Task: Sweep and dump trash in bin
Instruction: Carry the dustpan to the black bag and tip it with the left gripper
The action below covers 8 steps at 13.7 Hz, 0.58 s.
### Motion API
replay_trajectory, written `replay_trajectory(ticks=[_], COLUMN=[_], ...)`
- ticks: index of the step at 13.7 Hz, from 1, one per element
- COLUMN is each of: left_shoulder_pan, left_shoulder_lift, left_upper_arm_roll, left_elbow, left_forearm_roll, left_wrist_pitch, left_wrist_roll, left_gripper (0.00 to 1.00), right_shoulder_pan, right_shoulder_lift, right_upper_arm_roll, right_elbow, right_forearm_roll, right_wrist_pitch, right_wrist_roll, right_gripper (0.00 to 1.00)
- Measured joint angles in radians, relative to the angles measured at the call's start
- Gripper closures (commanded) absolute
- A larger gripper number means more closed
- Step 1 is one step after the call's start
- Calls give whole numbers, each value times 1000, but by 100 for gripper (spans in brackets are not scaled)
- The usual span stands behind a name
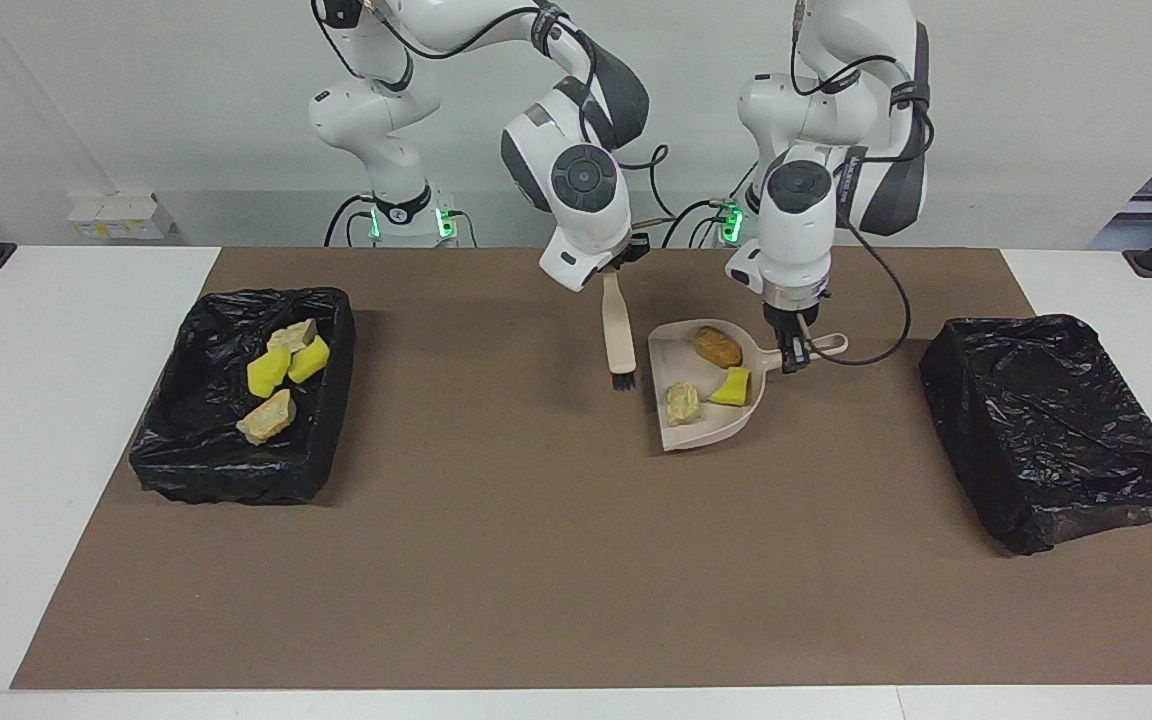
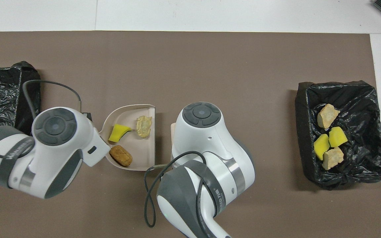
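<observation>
From overhead both arms hide your grippers. Left gripper clamps the dustpan handle; right gripper grasps the brush. Three trash pieces lie in the pan, four in the bin at nine o'clock.

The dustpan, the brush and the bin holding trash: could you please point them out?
dustpan [image 1: 701, 430], facing view, bare floor of the pan.
brush [image 1: 617, 335], facing view, its handle.
bin [image 1: 321, 305], facing view, rim corner.
</observation>
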<state>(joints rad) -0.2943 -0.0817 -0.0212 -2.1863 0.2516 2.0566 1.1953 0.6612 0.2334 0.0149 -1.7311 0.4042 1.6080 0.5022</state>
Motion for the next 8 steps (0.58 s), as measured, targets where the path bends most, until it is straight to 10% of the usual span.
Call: replay_trajectory(ticks=[8], left_shoulder_pan=[366], left_shoulder_lift=[-137], left_upper_arm_roll=[20], left_elbow=[96], left_forearm_roll=[-103], left_wrist_pitch=[-210], left_wrist_roll=[439], left_gripper=[100], right_shoulder_pan=[209], right_shoulder_lift=[0], right_upper_arm_roll=[10], right_elbow=[-172], right_forearm_roll=[1], right_wrist_pitch=[194], right_wrist_roll=[162], right_gripper=[100])
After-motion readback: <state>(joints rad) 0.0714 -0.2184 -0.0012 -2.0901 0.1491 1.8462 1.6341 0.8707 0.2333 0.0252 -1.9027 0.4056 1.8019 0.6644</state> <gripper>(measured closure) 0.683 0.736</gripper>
